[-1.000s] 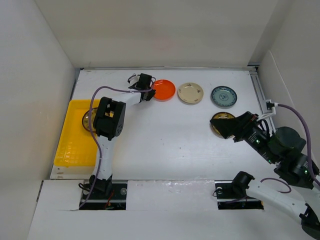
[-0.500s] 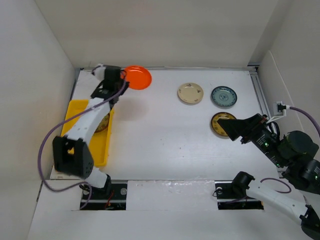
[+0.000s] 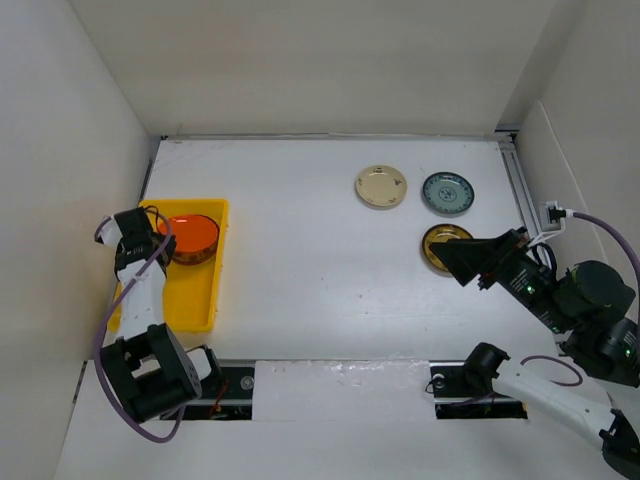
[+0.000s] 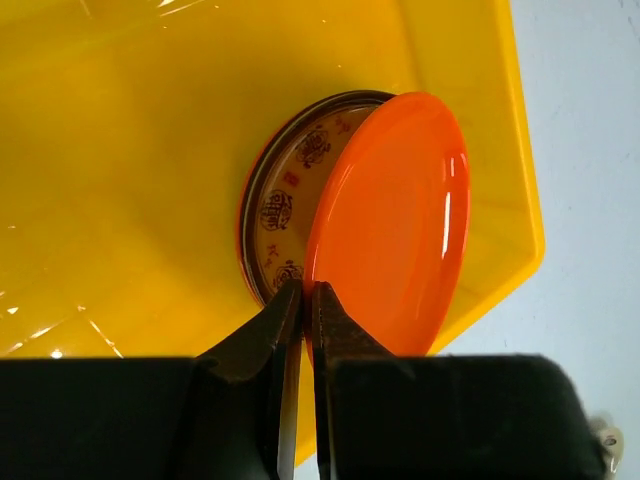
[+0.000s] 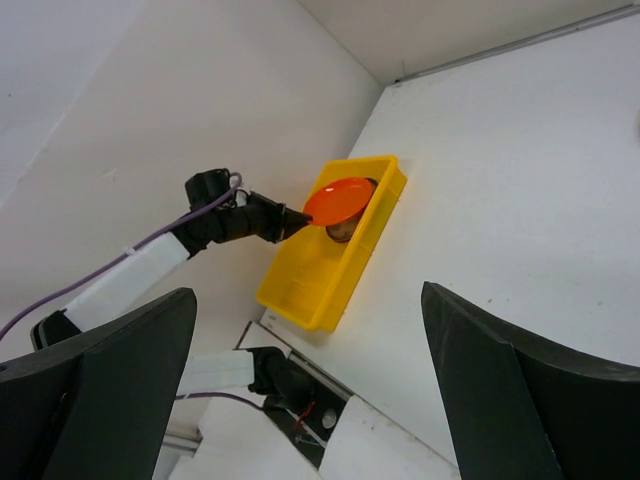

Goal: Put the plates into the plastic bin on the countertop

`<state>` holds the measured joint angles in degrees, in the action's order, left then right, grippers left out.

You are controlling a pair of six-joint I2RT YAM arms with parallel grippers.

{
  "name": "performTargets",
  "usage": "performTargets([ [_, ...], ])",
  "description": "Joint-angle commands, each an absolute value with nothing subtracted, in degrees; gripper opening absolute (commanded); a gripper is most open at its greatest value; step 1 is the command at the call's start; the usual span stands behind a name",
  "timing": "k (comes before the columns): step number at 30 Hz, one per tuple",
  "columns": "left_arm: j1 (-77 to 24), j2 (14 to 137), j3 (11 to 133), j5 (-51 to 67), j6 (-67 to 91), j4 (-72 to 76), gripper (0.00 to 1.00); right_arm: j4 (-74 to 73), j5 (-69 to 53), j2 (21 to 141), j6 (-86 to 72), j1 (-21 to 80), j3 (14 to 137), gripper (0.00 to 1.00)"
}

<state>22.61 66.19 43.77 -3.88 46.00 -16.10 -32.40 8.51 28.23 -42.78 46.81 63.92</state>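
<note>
My left gripper (image 4: 300,300) is clamped on the near rim of the orange plate (image 4: 390,225), which slants out ahead of my fingertips. It is held over the far end of the plastic bin (image 4: 120,150). Half a second ago I carried this plate past the bin's far end, up by the back wall. A second ago I was only reaching it where it lay beside the cream plate (image 3: 381,186). Now it hangs partly over the brown-gold plate (image 4: 285,205) already lying in the bin below my fingers. I cannot tell whether the two touch.

From above, my left gripper (image 3: 160,238) now points across the bin from its outer side, and the arm has folded back toward its base.

My right gripper (image 3: 460,258) has its fingers spread apart and holds nothing. It has hardly shifted in the last half second, poised beside the second brown-gold plate (image 3: 435,240) on the countertop (image 3: 320,250). The teal-grey plate (image 3: 447,193) lies beyond it.
</note>
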Motion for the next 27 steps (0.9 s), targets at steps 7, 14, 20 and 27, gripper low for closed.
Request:
performTargets([
  [7, 22.76, 64.79, 46.85, -2.1, 44.56, -15.37, 1.0, -28.21, 5.27, 28.22, -42.8, 46.85, 63.81, 1.0],
  [14, 10.69, 55.82, 50.28, -0.9, 42.36, -14.55, 1.0, -30.84, 10.1, 28.21, -42.28, 46.85, 65.56, 1.0],
  [20, -22.11, 67.54, 54.57, -7.8, 46.14, -9.66, 1.0, -35.16, 27.49, 35.14, -45.96, 46.85, 65.75, 1.0],
  [27, -31.9, 84.15, 59.31, -0.88, 47.37, 3.16, 1.0, -24.73, 18.64, 38.77, -54.75, 37.2, 54.35, 1.0],
])
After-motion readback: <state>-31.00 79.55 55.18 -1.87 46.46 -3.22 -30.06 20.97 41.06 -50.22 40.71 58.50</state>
